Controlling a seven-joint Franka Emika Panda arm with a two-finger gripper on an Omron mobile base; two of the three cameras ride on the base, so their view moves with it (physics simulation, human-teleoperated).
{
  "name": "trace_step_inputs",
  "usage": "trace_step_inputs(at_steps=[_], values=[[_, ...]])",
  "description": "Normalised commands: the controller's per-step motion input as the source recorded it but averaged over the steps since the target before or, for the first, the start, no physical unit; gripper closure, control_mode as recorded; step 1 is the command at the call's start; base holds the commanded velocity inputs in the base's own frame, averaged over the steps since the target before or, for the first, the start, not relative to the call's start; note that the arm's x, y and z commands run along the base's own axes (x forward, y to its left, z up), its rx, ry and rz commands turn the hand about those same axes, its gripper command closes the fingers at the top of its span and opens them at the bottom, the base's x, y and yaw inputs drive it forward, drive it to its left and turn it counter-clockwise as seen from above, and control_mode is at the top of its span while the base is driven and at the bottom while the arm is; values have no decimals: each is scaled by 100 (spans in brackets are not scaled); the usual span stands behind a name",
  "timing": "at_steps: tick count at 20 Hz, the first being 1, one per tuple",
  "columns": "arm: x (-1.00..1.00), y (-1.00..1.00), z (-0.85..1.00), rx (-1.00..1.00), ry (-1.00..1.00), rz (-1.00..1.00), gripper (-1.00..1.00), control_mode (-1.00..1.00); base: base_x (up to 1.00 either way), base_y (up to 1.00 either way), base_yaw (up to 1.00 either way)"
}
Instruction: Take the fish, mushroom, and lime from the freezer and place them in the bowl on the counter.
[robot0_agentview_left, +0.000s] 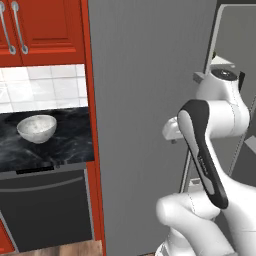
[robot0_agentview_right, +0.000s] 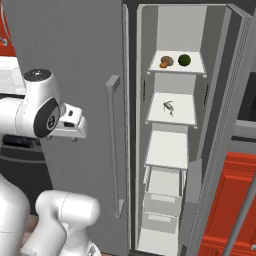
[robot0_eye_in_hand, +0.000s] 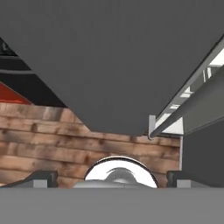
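Simulated kitchen w/ red cabinets, white tile backsplash & wood plank floor. Left base view: black marble surface w/ thin white veins, carrying the speckled white-grey bowl, upright, nothing visible inside. Below it a dark appliance front.

Freezer: tall grey brushed-metal unit, long vertical bar handle on its closed left door. Right door stands swung open, pale inner shelves showing in right base view. Top shelf: mushroom (brown-orange cap) on the left, lime (dark green, round) just beside it on the right; can't tell if they touch. Next shelf down: fish, small, grey, lying flat near the middle. Third shelf bare; drawers lower down.

White arm folded in front of the closed door, well apart from the food & from the bowl. Pincer: hand view shows the two dark tips set wide apart at opposite sides, nothing between them — jaws apart, gripping nothing. That view faces the grey door face & its lower edge, w/ floor below and a sliver of the open compartment at right.
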Motion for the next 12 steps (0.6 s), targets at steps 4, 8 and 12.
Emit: trace_step_inputs(at_steps=[4, 8, 12], values=[[0, 0, 0, 0, 0, 0, -100, 100, 2, -53, 0], [0, 0, 0, 0, 0, 0, -100, 100, 4, -82, 0], [0, 0, 0, 0, 0, 0, -100, 100, 28, -64, 0]])
